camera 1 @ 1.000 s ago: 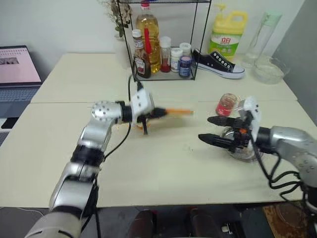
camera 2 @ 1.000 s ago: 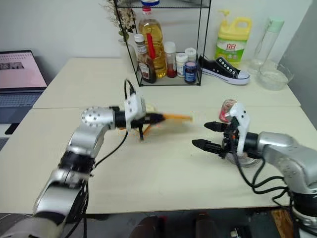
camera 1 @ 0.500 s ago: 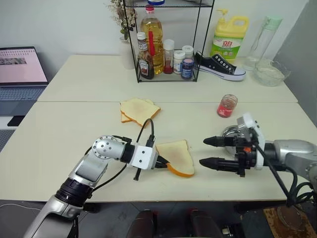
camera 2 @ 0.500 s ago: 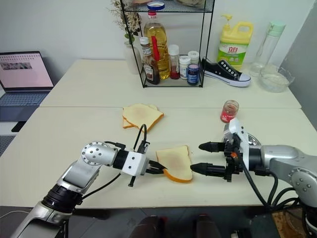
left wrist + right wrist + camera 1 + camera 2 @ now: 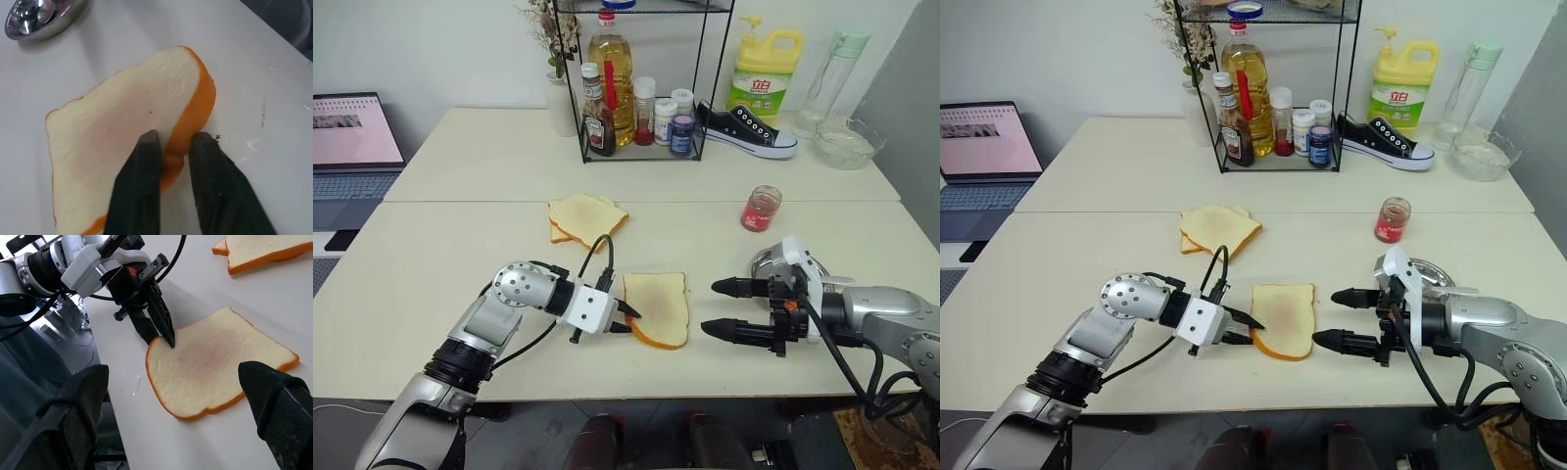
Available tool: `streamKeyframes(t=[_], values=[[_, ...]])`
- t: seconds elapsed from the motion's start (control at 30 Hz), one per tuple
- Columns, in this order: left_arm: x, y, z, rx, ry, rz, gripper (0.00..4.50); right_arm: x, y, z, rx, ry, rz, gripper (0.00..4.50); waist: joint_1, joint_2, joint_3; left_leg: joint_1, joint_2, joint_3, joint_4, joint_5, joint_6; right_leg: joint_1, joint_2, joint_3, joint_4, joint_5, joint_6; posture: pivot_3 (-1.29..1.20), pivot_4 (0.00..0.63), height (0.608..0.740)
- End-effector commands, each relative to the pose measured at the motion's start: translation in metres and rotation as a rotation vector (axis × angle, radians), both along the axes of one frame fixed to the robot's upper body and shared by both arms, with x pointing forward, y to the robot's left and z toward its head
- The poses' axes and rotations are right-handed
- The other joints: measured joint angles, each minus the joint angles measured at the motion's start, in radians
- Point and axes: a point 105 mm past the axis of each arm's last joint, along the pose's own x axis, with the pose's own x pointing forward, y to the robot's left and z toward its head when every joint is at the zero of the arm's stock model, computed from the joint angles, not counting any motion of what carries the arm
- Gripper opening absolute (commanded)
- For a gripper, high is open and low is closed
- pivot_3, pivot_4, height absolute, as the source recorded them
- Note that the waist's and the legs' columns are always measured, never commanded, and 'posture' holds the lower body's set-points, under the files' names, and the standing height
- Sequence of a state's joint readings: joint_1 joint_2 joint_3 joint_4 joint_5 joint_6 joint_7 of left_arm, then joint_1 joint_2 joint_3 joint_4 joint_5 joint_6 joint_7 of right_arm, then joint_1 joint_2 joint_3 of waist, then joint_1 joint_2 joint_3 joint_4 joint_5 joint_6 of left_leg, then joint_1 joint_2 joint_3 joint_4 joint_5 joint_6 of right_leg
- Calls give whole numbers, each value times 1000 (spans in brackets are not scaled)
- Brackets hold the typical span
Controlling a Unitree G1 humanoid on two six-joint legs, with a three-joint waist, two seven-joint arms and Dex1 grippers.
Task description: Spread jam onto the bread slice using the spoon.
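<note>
1. The bread slice lay flat on the table near its front edge, between your two grippers, well apart from the pile of slices farther back.
2. Your left gripper sat at the slice's left crust; the left wrist view showed one finger above the face and one below the crust, slightly parted, so I judged it was just letting go after setting the slice down.
3. Your right gripper hovered just right of the slice with its jaws spread wide and nothing in them, apparently free for the next pick.
4. The jam sat in its small jar behind the right arm, untouched.
5. A steel dish lay beside the right wrist; I could make out the spoon in it.
6. The slice's face looked faintly pink but carried no jam blob, so spreading had yet to begin.
</note>
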State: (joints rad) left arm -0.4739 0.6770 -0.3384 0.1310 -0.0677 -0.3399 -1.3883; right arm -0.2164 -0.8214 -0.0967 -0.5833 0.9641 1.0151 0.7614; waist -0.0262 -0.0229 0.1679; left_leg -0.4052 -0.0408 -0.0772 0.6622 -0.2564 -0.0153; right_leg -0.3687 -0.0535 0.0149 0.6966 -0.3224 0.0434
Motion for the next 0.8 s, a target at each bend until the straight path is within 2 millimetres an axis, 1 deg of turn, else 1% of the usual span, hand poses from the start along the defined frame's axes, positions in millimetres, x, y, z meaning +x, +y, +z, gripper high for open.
streamKeyframes(t=[0.03,0.2,0.23,0.27,0.3,0.33,0.37,0.43,0.5,0.53,0.6,0.67,0.7,0.73,0.77,0.8], values=[[-2,10,12,6,32,16,2318,1,-7,7,3,-42,-38,4500,0,0,0,0,0,0,0,0,0,0,0,0,0,0,0,0,150,740],[-6,32,23,94,93,55,3899,4,-20,9,42,-39,-174,4500,0,0,0,0,0,0,0,0,0,0,0,0,0,0,0,0,150,740],[-7,32,28,84,118,71,4200,3,-23,9,48,-35,-194,4500,0,0,0,0,0,0,-1,0,0,0,0,0,0,0,0,0,150,740],[-7,31,39,38,174,105,4476,0,-28,9,64,-24,-227,4500,0,0,0,0,0,0,-1,0,0,0,0,0,0,0,0,0,150,740],[-8,24,54,-35,243,144,4476,-4,-32,9,84,-7,-260,4500,0,0,0,0,0,0,-1,0,0,0,0,0,0,0,0,0,150,740],[-8,14,72,-139,315,184,4476,-9,-39,8,113,16,-299,4500,3,0,1,0,0,0,0,0,0,0,0,0,0,0,0,0,150,740],[-8,8,83,-199,366,207,4476,-12,-42,8,132,31,-325,4500,9,-1,1,-1,0,-1,0,0,0,0,0,0,0,0,0,0,150,740],[-9,-5,96,-280,416,241,4476,-15,-51,9,183,50,-390,4500,12,-2,2,-3,0,-3,1,0,0,0,0,-2,-1,0,0,0,150,740],[-9,-21,105,-390,496,277,4476,-16,-71,8,238,67,-528,4500,12,-2,2,-3,0,-2,1,0,0,1,0,-1,-1,0,1,0,150,740],[-13,-30,106,-434,536,274,4476,-21,-84,4,254,87,-610,4500,12,-2,2,-2,0,-1,1,0,0,1,0,-1,-1,0,1,0,150,740],[-16,-44,98,-459,553,285,4476,-33,-106,-4,297,126,-751,4500,20,-1,2,-2,-1,-1,1,0,0,1,0,-1,-1,0,2,0,150,740],[-16,-55,95,-468,543,287,4476,-37,-125,-8,322,134,-876,4500,19,-1,2,-2,0,-1,0,0,0,1,0,0,-1,0,2,0,150,740],[-16,-62,96,-487,544,278,4476,-35,-144,-13,327,121,-995,4500,17,-1,2,-2,0,-1,0,0,0,0,0,0,-1,0,2,0,150,740],[-16,-67,97,-501,545,273,4476,-35,-157,-16,329,114,-1077,4500,16,-2,2,-1,0,0,0,0,0,1,0,1,0,0,1,0,150,740],[-14,-71,97,-508,540,275,4476,-35,-164,-18,349,115,-1119,4500,16,-1,2,0,0,2,0,0,0,1,0,2,0,0,1,0,150,740],[-13,-72,97,-510,537,278,4476,-34,-166,-18,363,117,-1135,4500,15,-1,3,2,0,3,0,1,1,2,0,3,0,0,1,0,150,740]])
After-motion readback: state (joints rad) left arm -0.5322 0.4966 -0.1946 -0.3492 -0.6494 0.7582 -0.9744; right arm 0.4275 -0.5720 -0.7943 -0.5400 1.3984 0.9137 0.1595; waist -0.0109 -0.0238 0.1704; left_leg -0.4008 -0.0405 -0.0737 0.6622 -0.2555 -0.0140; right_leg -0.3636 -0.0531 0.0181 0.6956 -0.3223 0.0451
